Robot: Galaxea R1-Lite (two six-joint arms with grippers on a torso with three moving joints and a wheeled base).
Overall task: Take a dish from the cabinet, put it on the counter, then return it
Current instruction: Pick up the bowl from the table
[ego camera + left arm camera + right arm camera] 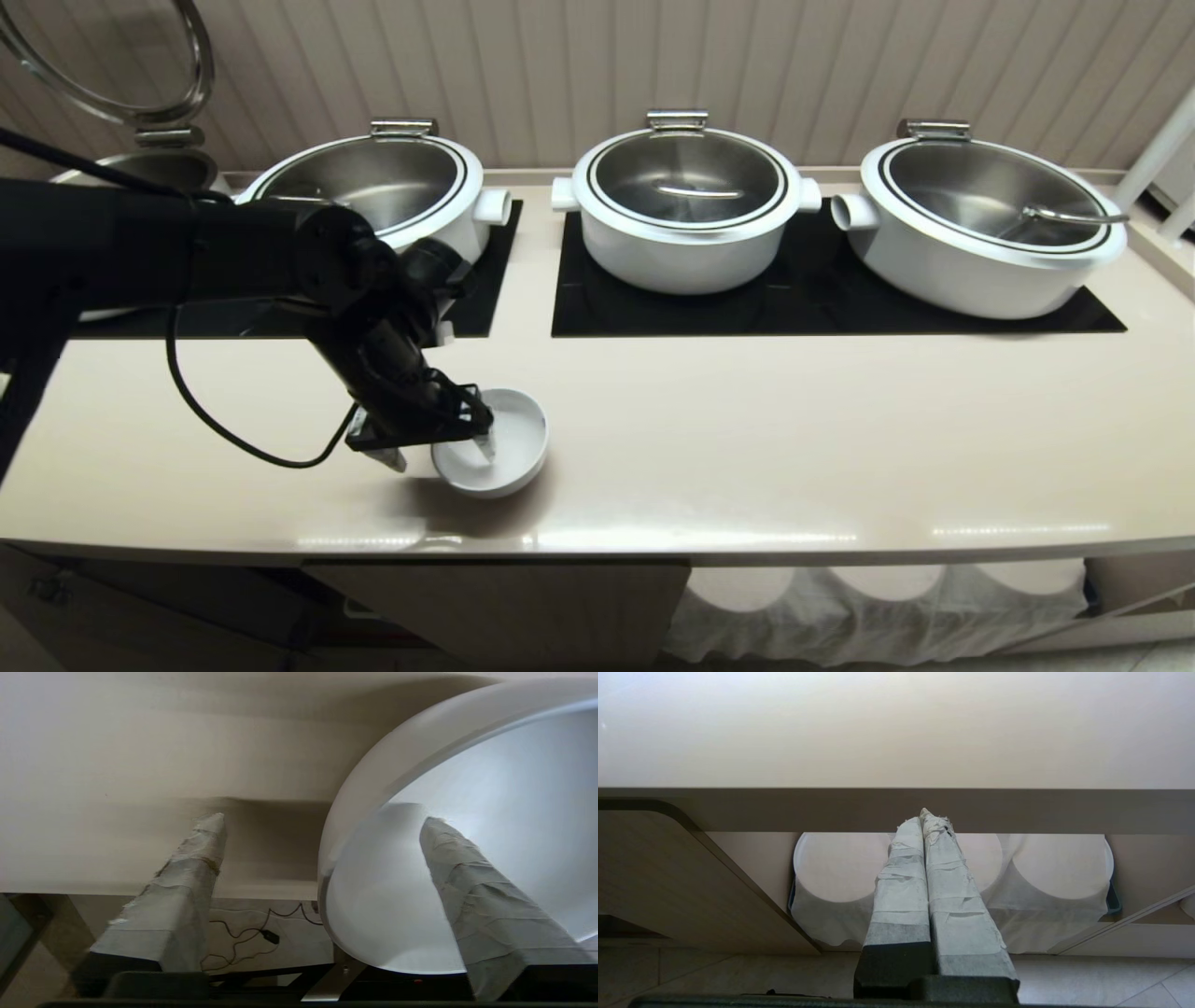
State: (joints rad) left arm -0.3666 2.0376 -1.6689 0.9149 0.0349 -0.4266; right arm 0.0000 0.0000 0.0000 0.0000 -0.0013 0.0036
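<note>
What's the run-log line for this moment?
left claw: open, straddling bowl rim | bowl: on counter | right claw: shut, parked below counter

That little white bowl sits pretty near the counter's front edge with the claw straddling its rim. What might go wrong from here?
The left gripper is open, one finger inside the bowl, the other outside its wall. Lifting out at a slant might catch the rim and tip or drag it. The bowl stands near the front edge of the counter, so a nudge forward might send it off. Closing carelessly on the glossy wall could let it slip.

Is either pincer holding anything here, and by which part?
Nothing is held. The left pincer stands open astride the dish rim, one finger inside, one outside; the right pincer is shut on nothing.
</note>
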